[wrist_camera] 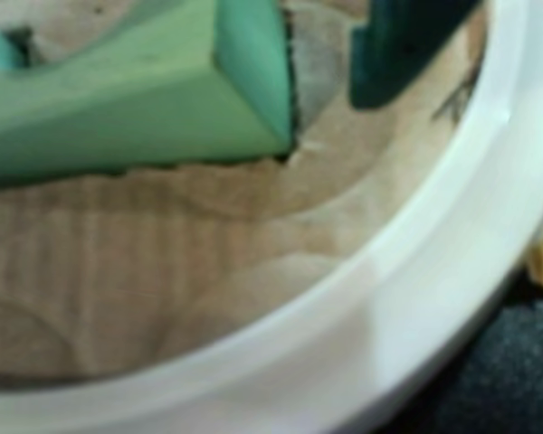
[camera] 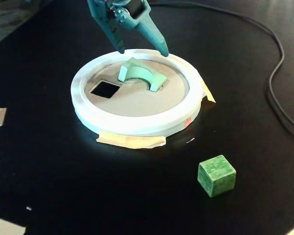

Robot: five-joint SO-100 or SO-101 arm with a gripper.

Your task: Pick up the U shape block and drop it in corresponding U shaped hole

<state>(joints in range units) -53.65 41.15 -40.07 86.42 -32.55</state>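
Hovering gripper (camera: 143, 50), jaws apart and empty, just above the arch block (camera: 139, 74) | block lies tilted on the tan disc (camera: 132, 104), partly over its slot, not dropped through | likely light, rigid, smooth: grip across flat sides | count: one arch block, one cube (camera: 216, 175), one square hole (camera: 105, 89)

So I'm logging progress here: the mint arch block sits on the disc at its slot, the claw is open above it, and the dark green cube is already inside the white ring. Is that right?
Not quite. The fixed view shows the dark green cube outside the white ring, on the black table in front of it. The rest holds: the arch block sits at its slot, claw open above.
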